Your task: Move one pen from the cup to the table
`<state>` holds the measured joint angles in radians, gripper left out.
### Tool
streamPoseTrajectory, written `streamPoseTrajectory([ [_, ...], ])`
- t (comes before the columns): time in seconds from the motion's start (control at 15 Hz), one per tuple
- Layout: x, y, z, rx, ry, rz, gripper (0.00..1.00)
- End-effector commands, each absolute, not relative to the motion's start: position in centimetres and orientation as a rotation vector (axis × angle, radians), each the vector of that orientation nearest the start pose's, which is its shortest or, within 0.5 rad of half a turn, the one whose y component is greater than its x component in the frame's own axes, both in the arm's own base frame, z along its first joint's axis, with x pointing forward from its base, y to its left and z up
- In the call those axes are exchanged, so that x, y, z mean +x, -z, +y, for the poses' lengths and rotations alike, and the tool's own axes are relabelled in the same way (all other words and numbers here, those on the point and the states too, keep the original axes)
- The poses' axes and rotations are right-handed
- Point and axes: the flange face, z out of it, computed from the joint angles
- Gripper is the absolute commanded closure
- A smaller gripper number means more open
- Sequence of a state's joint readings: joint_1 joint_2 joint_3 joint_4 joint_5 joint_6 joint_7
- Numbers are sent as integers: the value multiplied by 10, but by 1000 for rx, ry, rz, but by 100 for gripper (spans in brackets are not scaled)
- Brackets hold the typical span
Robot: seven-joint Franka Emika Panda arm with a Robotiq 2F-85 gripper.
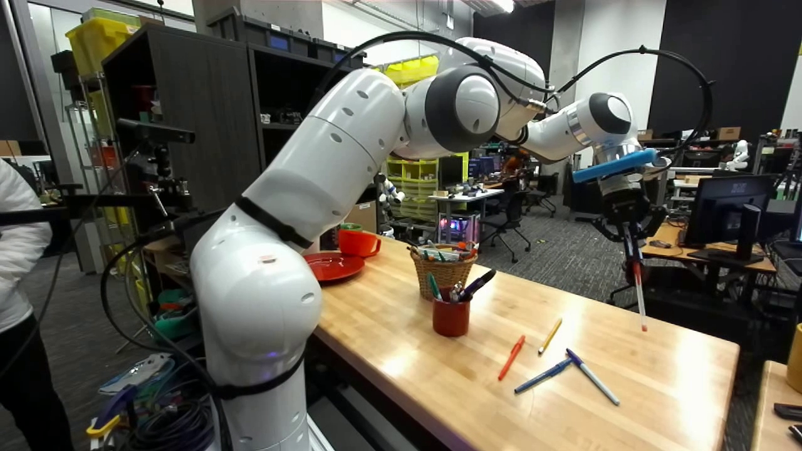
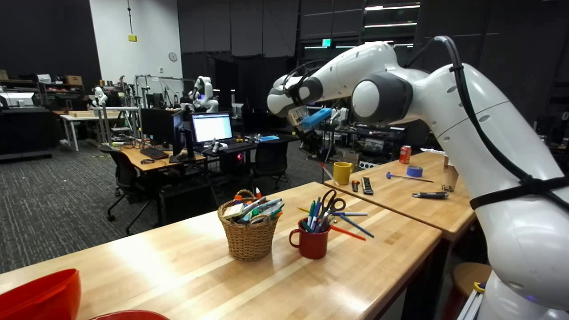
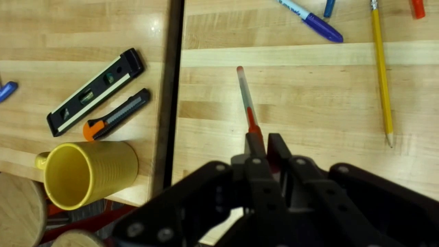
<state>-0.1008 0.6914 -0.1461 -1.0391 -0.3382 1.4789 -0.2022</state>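
The gripper (image 3: 264, 141), nearly closed, pinches the red pen (image 3: 248, 99) above the right end of the table (image 1: 673, 382) in an exterior view; likely light, stiff and slick, it wants holding mid-barrel.

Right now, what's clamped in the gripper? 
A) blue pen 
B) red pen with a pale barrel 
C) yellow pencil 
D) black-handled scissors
B: the wrist view shows the red pen sticking out from the closed gripper, while the yellow pencil lies on the table.
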Motion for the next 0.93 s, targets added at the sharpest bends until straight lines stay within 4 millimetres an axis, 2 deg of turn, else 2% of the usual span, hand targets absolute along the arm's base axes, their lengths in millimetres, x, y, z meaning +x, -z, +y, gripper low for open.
streamPoseTrajectory([
  [0.0, 688, -419, -174, -3389, -681, -20, 97],
  [0.47, 684, -373, -171, -3291, -770, -134, 97],
  [0.87, 684, -356, -166, -3248, -773, -211, 97],
])
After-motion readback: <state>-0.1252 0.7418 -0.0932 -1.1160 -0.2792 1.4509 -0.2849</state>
